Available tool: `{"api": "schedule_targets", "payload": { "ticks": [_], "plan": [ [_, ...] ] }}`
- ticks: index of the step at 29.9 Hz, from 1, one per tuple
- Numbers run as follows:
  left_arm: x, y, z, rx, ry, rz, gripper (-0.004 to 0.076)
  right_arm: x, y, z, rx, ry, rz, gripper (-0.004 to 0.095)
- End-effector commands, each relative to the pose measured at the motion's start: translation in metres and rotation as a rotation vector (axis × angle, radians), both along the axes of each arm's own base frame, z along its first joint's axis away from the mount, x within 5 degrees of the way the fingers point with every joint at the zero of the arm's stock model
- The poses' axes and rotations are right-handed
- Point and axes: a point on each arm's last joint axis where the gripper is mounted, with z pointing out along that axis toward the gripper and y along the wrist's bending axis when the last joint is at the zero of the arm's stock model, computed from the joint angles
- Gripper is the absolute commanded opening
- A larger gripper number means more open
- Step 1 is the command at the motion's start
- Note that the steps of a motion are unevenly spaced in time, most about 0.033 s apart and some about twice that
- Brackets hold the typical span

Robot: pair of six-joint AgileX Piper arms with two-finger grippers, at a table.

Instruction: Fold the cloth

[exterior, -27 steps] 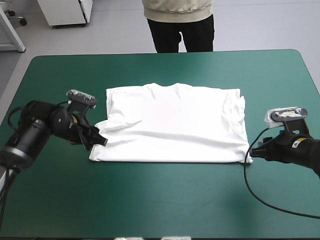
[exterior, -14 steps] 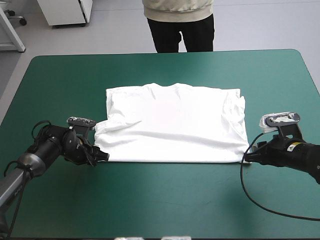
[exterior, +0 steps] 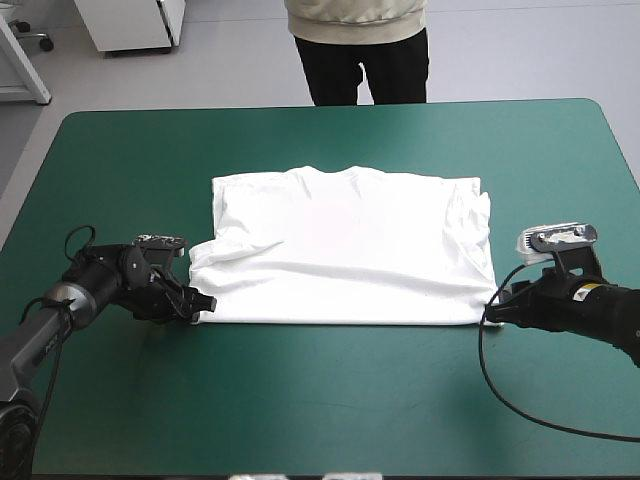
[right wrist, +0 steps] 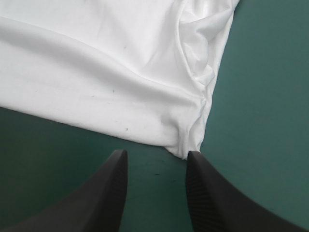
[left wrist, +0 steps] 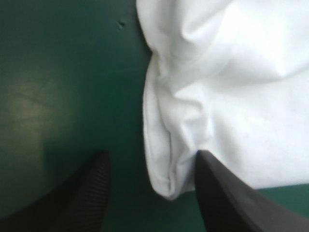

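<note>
T-shirt (exterior: 345, 250) is seen lying flat near the middle of the teal-green cover (exterior: 320, 410), drawn into a broad rectangle with the neckline toward the table's far edge. No sleeve stands out at either side, so the sleeves are judged to be turned in already. No crosswise fold is seen, and the main folds are judged to be left to do. The left gripper (exterior: 200, 305) is held low at the near left corner with its black fingers wide apart and nothing gripped; in the left wrist view the rumpled corner is seen between them, close to one finger. The right gripper (exterior: 492, 312) is likewise spread and empty at the near right corner, whose tip is seen just ahead of the gap between its fingers. A grasp of both near corners is judged to be the step in hand. Whether the fingertips touch the cover cannot be made out, nor can the number of layers at either corner. How the sleeves lie beneath the top layer is hidden.
</note>
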Motion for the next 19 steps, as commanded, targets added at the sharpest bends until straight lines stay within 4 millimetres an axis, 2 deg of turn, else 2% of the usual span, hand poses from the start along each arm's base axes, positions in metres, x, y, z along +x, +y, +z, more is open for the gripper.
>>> {"api": "schedule_targets", "payload": {
  "ticks": [1,3,5,9,10,13,19],
  "plan": [
    [0.007,-0.003,0.003,-0.035,-0.035,0.007,0.0384,0.001,0.0,0.014,0.016,-0.087,-0.012,0.0372],
    [0.006,-0.003,0.002,-0.032,-0.024,0.005,0.0355,0.001,0.0,0.013,0.016,-0.08,-0.009,0.0368],
    [0.006,-0.004,0.002,-0.039,-0.024,0.009,0.0286,0.0,0.0,0.013,0.013,-0.076,-0.008,0.0358],
    [0.007,-0.005,0.002,-0.051,-0.034,0.011,0.002,0.005,-0.003,0.007,-0.03,-0.043,0.001,0.0351],
    [0.007,-0.005,0.002,-0.048,-0.036,0.0,-0.0006,0.007,-0.003,0.004,-0.038,-0.02,-0.001,0.0352],
    [0.007,-0.005,0.002,-0.046,-0.035,-0.007,-0.0009,0.015,-0.002,-0.005,-0.021,0.052,-0.003,0.0355],
    [0.007,-0.006,0.002,-0.06,-0.034,0.0,-0.0009,0.037,0.0,-0.031,0.007,0.183,0.012,0.0493]
  ]
}}
